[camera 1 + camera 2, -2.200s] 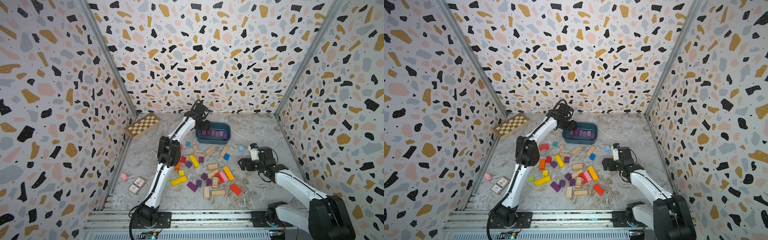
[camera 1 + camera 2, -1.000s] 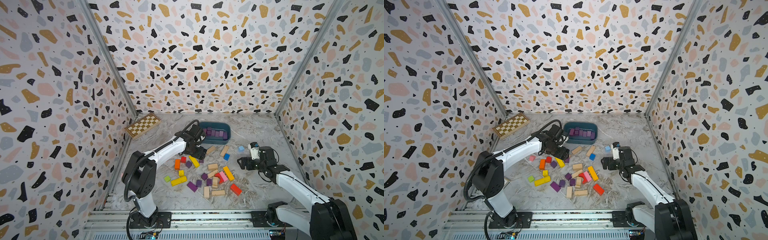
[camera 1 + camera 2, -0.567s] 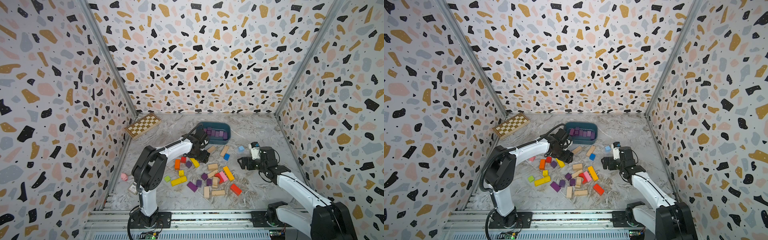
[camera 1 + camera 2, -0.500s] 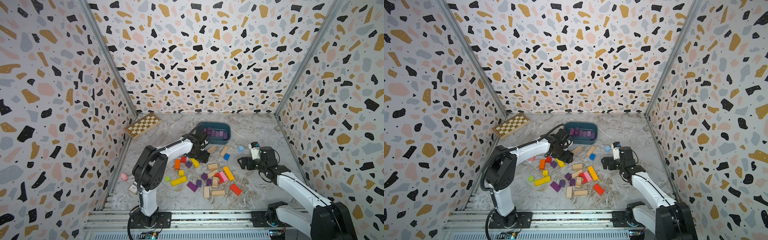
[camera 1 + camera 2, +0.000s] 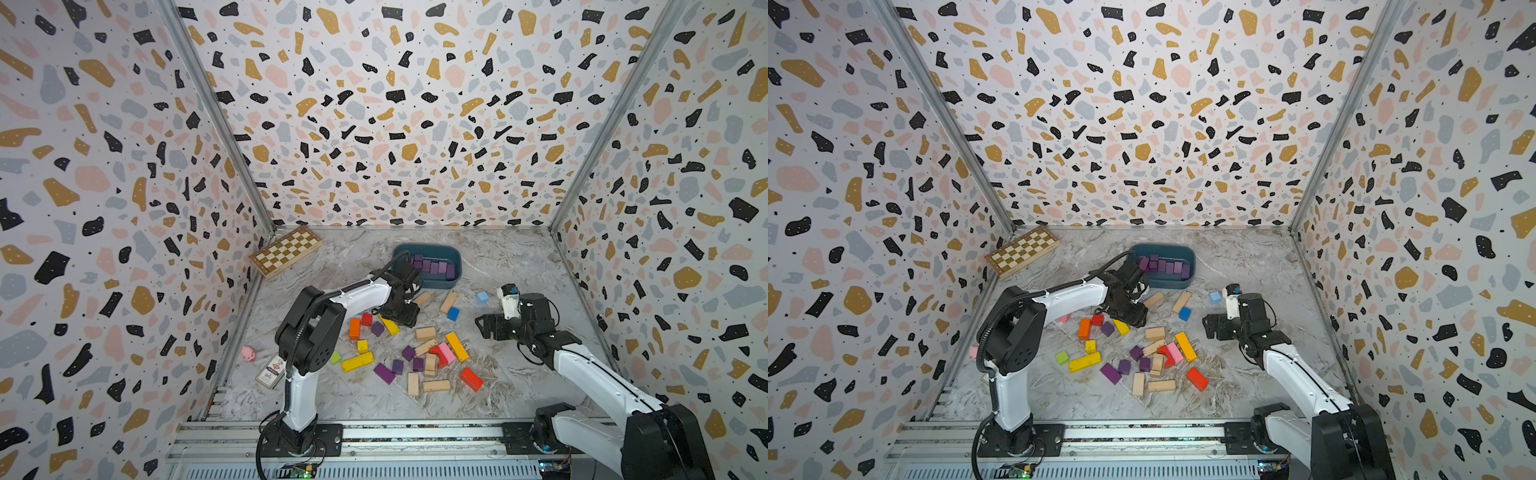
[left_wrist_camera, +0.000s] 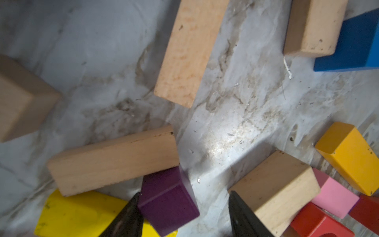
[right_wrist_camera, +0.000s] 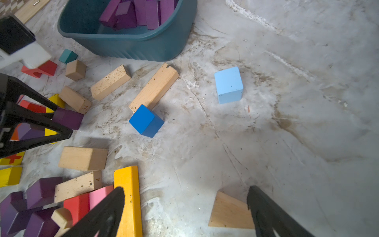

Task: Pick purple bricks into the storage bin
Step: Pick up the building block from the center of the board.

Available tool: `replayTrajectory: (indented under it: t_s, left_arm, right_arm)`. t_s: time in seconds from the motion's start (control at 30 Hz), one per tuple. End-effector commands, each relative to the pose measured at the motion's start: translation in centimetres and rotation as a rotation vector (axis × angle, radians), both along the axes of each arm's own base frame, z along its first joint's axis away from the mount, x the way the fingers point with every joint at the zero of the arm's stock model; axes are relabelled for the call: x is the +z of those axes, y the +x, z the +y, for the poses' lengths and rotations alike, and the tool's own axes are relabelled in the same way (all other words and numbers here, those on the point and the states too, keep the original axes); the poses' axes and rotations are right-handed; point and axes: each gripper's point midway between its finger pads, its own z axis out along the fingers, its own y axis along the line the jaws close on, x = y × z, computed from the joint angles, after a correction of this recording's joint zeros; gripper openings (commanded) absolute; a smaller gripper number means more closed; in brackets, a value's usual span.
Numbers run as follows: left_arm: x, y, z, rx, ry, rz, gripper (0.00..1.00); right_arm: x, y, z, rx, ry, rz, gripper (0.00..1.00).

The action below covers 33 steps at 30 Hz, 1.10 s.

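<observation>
The purple brick [image 6: 168, 201] I'm working on is a small matte cube, deep plum, with clean edges. It lies on the tabletop [image 6: 235, 123] between the fingers of my left tool [image 6: 184, 192]. It touches one finger [image 6: 127, 217], and a strip of bare tabletop shows before the other, so the tool stands apart and is not yet clamped. A plain wooden bar [image 6: 114, 160] lies against the brick on the side ahead of the tool, and a yellow block [image 6: 82, 213] sits by the touching finger.

The storage bin [image 5: 436, 284] is dark teal with rounded corners and sits just beyond the left tool in both top views. It holds a packed row of purple bricks [image 5: 434, 266].

More loose purple pieces [image 5: 384, 372] lie behind the left tool, toward the arm bases, mixed into a heap of wooden, yellow, red, pink and orange blocks.

My right tool [image 7: 186, 187] stands wide apart over bare tabletop, well away from the bin. A wooden wedge [image 7: 229, 211] is just beside one finger and a yellow-orange bar [image 7: 128, 197] beside the other. A dark blue cube [image 7: 146, 121] lies ahead of it.
</observation>
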Motion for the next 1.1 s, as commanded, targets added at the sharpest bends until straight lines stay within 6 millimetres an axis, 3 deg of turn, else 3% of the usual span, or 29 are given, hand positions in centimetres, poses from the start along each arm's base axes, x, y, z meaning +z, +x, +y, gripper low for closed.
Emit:
replayTrajectory:
  t_s: [0.0,0.53,0.67,0.87,1.07]
  left_arm:
    - [0.5,0.6,-0.7,-0.003,-0.008,-0.015,0.58]
    - [0.6,0.9,-0.2,-0.015,0.032,-0.021,0.13]
    - [2.7,1.3,0.2,-0.023,0.046,-0.063,0.10]
    - [7.8,2.5,0.0,-0.036,0.028,-0.156,0.09]
    - [11.2,5.3,-1.0,-0.063,0.030,-0.249,0.08]
  right_arm:
    - [0.0,-0.1,-0.1,-0.004,-0.003,-0.001,0.95]
    - [-0.1,0.0,-0.1,-0.006,-0.006,0.001,0.95]
    - [-0.1,0.0,0.0,-0.004,-0.005,0.003,0.95]
    - [0.0,0.0,-0.1,-0.005,-0.004,0.001,0.95]
    - [0.0,0.0,0.0,-0.003,-0.002,0.000,0.95]
